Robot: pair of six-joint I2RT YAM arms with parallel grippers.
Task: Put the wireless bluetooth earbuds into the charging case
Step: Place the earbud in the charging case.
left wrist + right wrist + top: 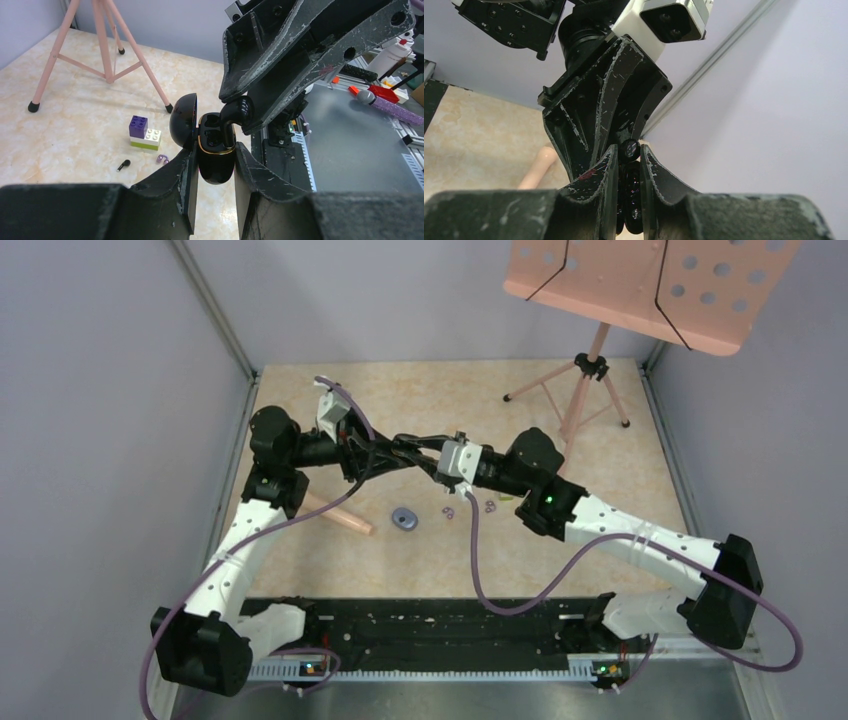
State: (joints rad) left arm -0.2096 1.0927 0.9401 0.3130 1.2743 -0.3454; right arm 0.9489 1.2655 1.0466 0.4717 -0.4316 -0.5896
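The left fingers (175, 186) clamp the open charging case (216, 150). The right fingers (594, 186) pinch a black earbud (237, 112), its stem entering one socket, not seated yet. A second black earbud (123, 164) and a purple earbud (162, 159) wait on the bench (75, 130).

Black gold-rimmed case (216, 167), black earbud (239, 111), purple-white-lime block (145, 133)

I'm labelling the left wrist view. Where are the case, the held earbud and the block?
case (216, 167): left wrist view, on its lower body.
held earbud (239, 110): left wrist view, on its rounded head.
block (138, 126): left wrist view, on its purple top.
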